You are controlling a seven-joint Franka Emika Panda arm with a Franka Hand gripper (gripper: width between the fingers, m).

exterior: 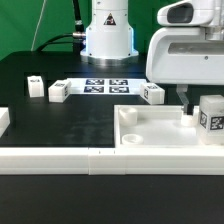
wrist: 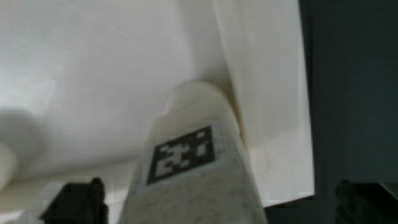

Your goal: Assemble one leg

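Note:
A leg (exterior: 210, 118), a small white blocky post with a black-and-white tag, stands at the right end of the large white tray (exterior: 150, 135). My gripper (exterior: 199, 104) hangs right over it. In the wrist view the leg (wrist: 199, 150) fills the middle, tag facing the camera. My gripper (wrist: 214, 206) straddles it, and its dark fingertips (wrist: 79, 202) stand apart on both sides of the leg. A small gap shows on one side and a wider one on the other. The jaws are open and hold nothing.
Four more legs stand on the black table: three (exterior: 33, 86) (exterior: 58, 91) at the exterior view's left and one (exterior: 153, 93) behind the tray. The marker board (exterior: 105, 86) lies in front of the robot base. A low white wall (exterior: 60, 160) runs along the front.

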